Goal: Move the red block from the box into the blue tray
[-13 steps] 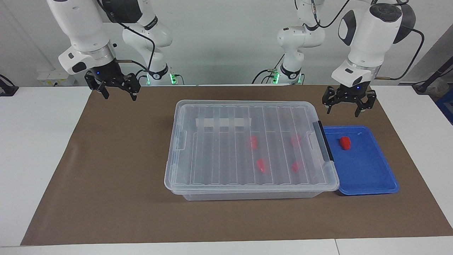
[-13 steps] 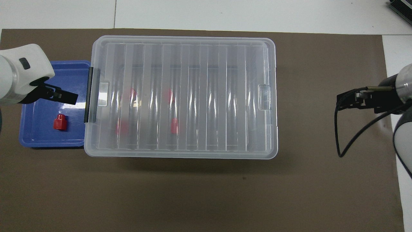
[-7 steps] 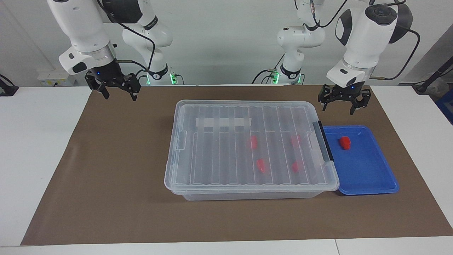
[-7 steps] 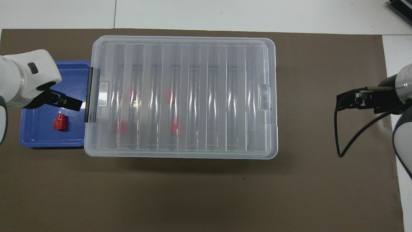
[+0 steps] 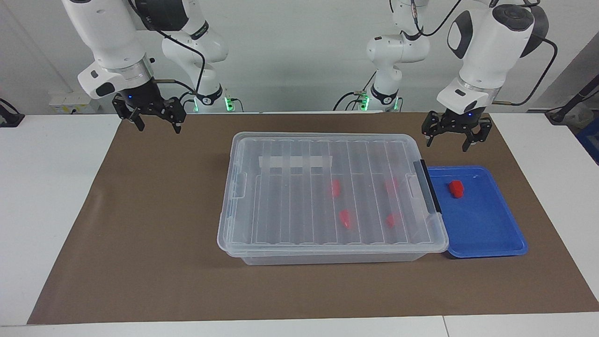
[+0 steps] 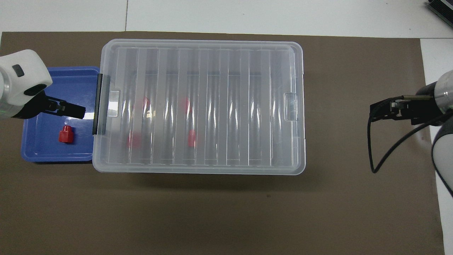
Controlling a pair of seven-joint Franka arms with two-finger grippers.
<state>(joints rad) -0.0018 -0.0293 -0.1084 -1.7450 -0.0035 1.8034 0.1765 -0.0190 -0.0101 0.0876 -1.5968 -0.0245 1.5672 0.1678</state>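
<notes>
Though it looks small and light, the red block (image 5: 456,188) is hard, glossy plastic with a broad body and a narrower neck — judged stiff, not fragile, a little slick, and best pinched across the flat sides of the wider body rather than the neck. It lies in the blue tray (image 5: 486,234), toward the end nearer the robots, with nothing touching it. That tray is shallow, smooth and round-cornered with a low raised rim, and sits against the black clip handle (image 5: 429,185) of the box (image 5: 281,243). This clear bin is closed under a ribbed transparent lid; four more red blocks (image 5: 345,218) show blurred through the ribs. A matte brown mat (image 5: 154,234) covers the table.

The left gripper (image 5: 450,139) hangs with fingers spread wide and empty high above the tray. The right gripper (image 5: 158,122) waits — also wide and empty — over the mat toward the right arm's end.
</notes>
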